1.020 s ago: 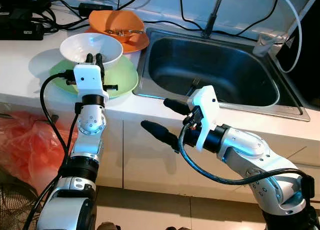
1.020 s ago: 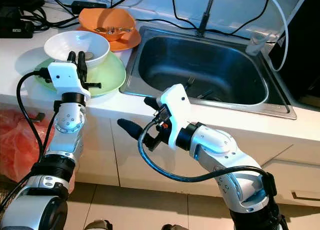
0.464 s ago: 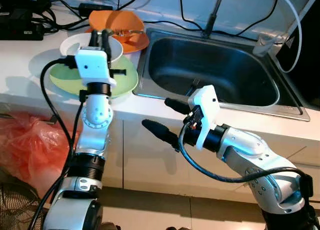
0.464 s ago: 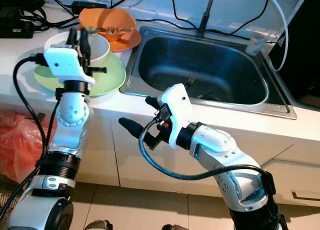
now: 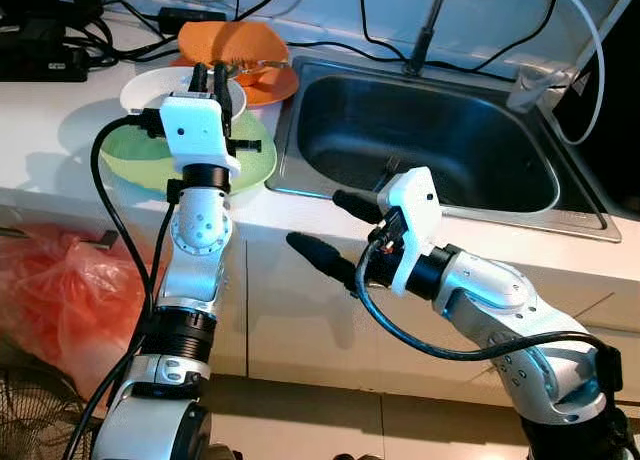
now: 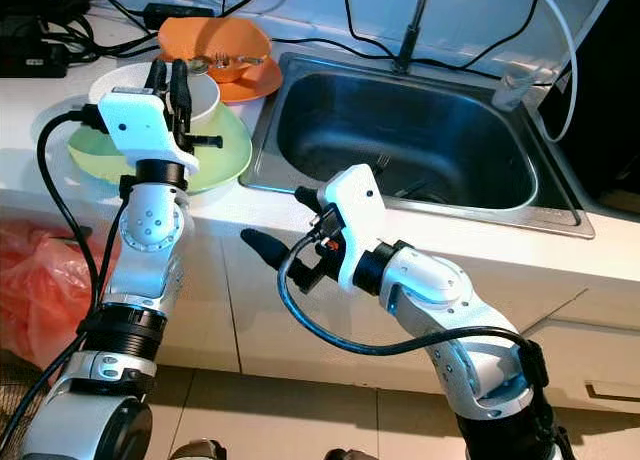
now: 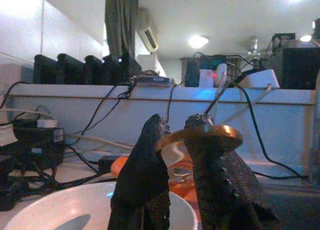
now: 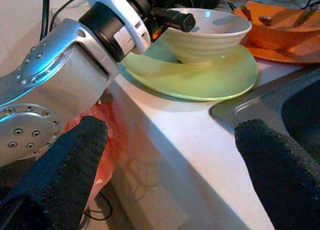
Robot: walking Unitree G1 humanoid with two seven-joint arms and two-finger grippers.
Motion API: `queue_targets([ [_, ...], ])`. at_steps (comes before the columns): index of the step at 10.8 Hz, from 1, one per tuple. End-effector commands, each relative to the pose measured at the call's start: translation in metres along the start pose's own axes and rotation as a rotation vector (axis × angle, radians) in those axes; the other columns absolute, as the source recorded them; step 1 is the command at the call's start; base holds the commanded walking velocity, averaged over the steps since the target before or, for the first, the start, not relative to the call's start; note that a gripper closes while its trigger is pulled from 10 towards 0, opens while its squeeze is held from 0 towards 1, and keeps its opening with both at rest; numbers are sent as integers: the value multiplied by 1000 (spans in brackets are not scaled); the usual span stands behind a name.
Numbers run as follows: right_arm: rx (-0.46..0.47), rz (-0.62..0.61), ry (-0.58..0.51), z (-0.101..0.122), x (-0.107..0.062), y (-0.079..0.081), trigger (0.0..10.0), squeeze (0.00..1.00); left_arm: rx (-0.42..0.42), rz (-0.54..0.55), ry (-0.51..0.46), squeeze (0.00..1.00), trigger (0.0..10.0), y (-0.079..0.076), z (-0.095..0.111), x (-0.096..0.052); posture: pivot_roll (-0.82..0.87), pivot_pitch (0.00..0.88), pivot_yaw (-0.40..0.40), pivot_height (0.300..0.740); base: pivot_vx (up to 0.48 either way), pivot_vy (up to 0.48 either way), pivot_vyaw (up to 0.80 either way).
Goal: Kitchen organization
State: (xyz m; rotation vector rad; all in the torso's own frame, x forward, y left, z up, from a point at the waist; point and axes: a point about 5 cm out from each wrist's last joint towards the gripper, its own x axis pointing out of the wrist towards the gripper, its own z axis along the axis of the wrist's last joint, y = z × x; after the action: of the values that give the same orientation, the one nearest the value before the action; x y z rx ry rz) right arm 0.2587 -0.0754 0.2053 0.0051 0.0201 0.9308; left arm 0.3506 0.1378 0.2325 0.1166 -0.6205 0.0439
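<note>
Holding: left gripper (image 7: 182, 127) pinching spoon, above white bowl (image 5: 160, 85)
Waiting: right gripper (image 5: 330, 230) spread wide, at counter edge (image 5: 290, 208), beside sink (image 5: 440, 150)

A red plastic bag (image 5: 50, 290) bulges at the lower left of the frame, below the white desk (image 5: 40, 130). Black cables (image 5: 120, 25) and a dark box (image 5: 40, 55) crowd the upper left corner. More black cables (image 5: 380, 30) trail across the back wall at top centre. A white cable (image 5: 590, 70) loops down at the upper right. Pale cabinet fronts (image 5: 280, 320) and a tiled floor (image 5: 300, 420) lie along the bottom.
</note>
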Motion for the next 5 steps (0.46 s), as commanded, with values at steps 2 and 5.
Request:
queue_targets([
  [2,-25,-32,-16,3,1,-4,10000,0,-27,-52,-5,0,0,-12,5,0,-32,41,-74,740,0,0,0],
  [5,-71,-79,-20,1,1,-7,10000,0,-36,-94,15,0,0,-24,2,2,-40,33,-53,740,0,0,0],
])
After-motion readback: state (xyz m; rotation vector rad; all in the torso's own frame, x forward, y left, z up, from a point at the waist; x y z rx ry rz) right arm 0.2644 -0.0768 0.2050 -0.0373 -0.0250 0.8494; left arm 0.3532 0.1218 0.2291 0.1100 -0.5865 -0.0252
